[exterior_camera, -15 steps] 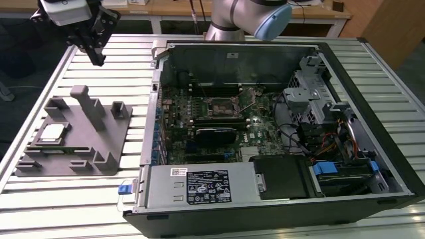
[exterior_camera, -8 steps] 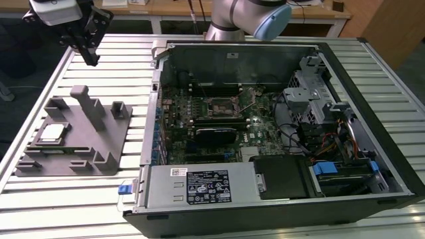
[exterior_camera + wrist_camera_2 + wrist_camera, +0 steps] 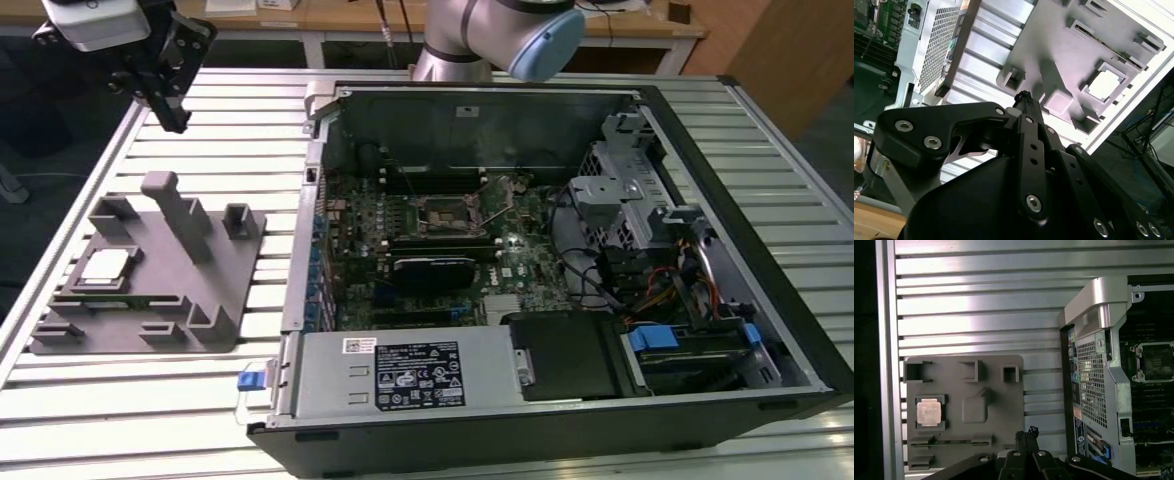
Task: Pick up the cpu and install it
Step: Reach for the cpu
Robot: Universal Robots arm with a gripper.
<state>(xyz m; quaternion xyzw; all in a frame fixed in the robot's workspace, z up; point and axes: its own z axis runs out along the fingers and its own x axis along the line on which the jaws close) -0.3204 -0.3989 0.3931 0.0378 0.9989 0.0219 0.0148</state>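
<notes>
At the exterior view's left, the cpu [image 3: 107, 265] lies flat in a recess of the gray holder [image 3: 60, 335] on the slatted counter [image 3: 134, 410]. We see the arm's fingers [image 3: 171, 112] hanging well above it, pressed together and empty. To the right stands the open computer case [image 3: 785, 262]. We judge the cpu light, stiff and fragile, best gripped by its opposite edges.

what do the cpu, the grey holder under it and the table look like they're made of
The cpu has a pale top with a soft sheen, so it looks like metal. The holder is an even matte grey with no glare, probably plastic, perhaps printed. The table is made of ribbed silvery slats that throw bright reflections, likely aluminium.
</notes>
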